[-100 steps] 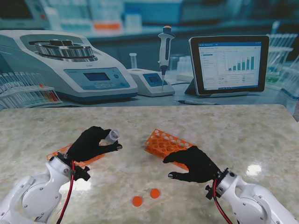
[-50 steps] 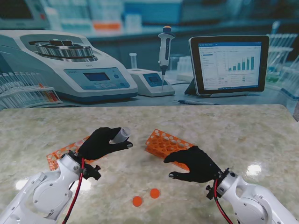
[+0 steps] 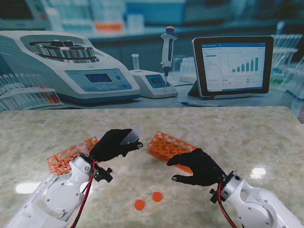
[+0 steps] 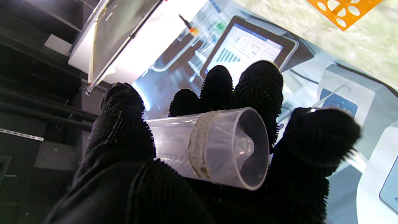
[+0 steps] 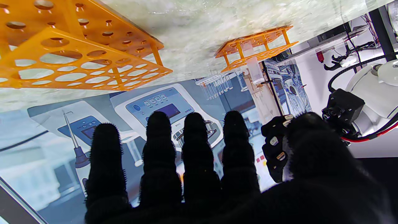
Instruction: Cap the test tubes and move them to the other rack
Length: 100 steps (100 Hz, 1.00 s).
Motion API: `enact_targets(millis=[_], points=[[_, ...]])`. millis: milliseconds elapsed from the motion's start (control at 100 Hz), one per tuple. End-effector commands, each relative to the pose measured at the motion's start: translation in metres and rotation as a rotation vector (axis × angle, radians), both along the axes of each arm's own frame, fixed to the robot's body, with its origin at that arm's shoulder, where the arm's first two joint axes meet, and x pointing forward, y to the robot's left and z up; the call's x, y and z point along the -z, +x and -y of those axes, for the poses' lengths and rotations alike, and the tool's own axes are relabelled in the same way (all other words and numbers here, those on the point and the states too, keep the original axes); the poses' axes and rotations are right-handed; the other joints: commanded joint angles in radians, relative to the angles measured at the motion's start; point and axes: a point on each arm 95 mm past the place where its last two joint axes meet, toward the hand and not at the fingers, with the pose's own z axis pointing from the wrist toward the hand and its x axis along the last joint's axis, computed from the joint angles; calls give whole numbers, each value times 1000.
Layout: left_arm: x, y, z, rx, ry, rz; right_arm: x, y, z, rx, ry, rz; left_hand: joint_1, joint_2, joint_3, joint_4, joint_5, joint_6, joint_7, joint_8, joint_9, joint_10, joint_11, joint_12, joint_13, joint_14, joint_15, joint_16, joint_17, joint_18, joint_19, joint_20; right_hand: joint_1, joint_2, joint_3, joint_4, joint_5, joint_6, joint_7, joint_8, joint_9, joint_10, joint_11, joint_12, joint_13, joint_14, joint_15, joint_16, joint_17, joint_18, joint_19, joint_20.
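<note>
My left hand [image 3: 114, 144] is shut on a clear, uncapped test tube [image 3: 130, 137], held above the table between the two orange racks. The left wrist view shows the tube [image 4: 214, 146] lying across my black-gloved fingers with its open mouth facing the camera. The left rack [image 3: 66, 156] stands behind my left arm with another clear tube [image 5: 253, 67] in it. The right rack [image 3: 166, 145] stands just beyond my right hand [image 3: 197, 166], which hovers open over the table with nothing in it. Two orange caps [image 3: 148, 200] lie on the table nearer to me.
A lab-scene backdrop with a centrifuge [image 3: 71, 61], pipette [image 3: 167, 52] and tablet [image 3: 232, 64] stands along the table's far edge. The marble table top [image 3: 247, 133] stretches to the right of the racks.
My left hand has carried the tube to the right, from over the left rack toward the right rack. More of the left rack now shows. The right hand has stayed still.
</note>
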Motion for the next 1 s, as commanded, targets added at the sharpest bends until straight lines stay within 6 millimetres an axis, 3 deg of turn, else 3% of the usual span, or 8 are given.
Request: enact_targets(millis=[0, 110, 240, 420, 550, 770, 880, 990], points=[[4, 1, 2, 2, 5, -17, 1, -3, -2, -5, 4, -5, 21, -1, 69, -1, 17, -39, 53, -9, 13, -11, -4, 7, 56, -32, 44, 32, 57, -81, 116, 83, 18, 46, -22, 21, -15, -4, -2, 11, -7, 1, 2, 6, -27, -1, -34, -1, -5, -12, -11, 10], [7, 2, 4, 9, -5, -38, 1, -3, -3, -6, 3, -7, 16, -33, 73, 1, -1, -45, 64, -8, 1, -11, -8, 8, 50, -32, 48, 47, 64, -145, 143, 126, 19, 46, -21, 21, -16, -3, -3, 11, -7, 1, 2, 6, -26, 0, -34, -1, -5, -12, -11, 10], [13, 5, 7, 20, -12, -56, 2, -2, -4, -8, 3, -11, 28, -67, 77, 4, 0, -60, 83, 2, -6, -18, -5, 13, 37, -34, 47, 56, 59, -155, 127, 134, 18, 47, -22, 21, -15, -3, -2, 11, -8, 1, 1, 6, -25, -1, -34, -1, -5, -13, -11, 10], [18, 7, 11, 39, -4, -55, 2, -3, -3, -6, 4, -10, 42, -119, 99, 15, -1, -71, 141, 26, -7, -41, 7, 32, 28, -55, 26, 65, 53, -142, 76, 155, 19, 47, -22, 21, -16, -4, -3, 11, -7, 2, 2, 6, -24, -3, -34, -1, -5, -13, -12, 10], [19, 8, 14, 44, 11, -38, 2, -3, -3, -6, 4, -8, 26, -166, 200, 12, -13, -86, 253, 99, -17, -74, 43, 68, 16, -87, 2, 69, 45, -121, 7, 184, 19, 47, -22, 21, -17, -3, -3, 11, -8, 1, 1, 6, -24, -1, -34, -1, -4, -12, -12, 11], [24, 6, 18, 53, 23, -25, 2, -2, -3, -7, 4, -9, 33, -151, 236, 0, -5, -93, 286, 205, -48, -94, 46, 64, -19, -89, -57, 55, 22, -72, -105, 174, 19, 47, -23, 21, -16, -3, -3, 11, -8, 2, 1, 6, -24, -1, -34, -1, -5, -11, -12, 11], [26, 5, 21, 45, 9, -13, 2, -2, -3, -8, 5, -9, 31, -113, 229, -6, 14, -66, 293, 234, -74, -100, -5, 27, -64, -61, -171, 11, -77, -14, -246, 165, 19, 47, -23, 21, -16, -2, -3, 11, -7, 1, 2, 6, -25, -2, -34, -1, -5, -12, -12, 11], [30, 5, 23, 36, -6, -9, 2, -2, -3, -8, 6, -9, 50, -56, 185, 0, 33, -8, 289, 268, -117, -94, -105, -47, -135, -39, -343, -67, -224, 1, -418, 125, 19, 47, -23, 21, -16, -2, -3, 11, -8, 2, 1, 5, -24, -2, -34, -1, -5, -12, -12, 11]])
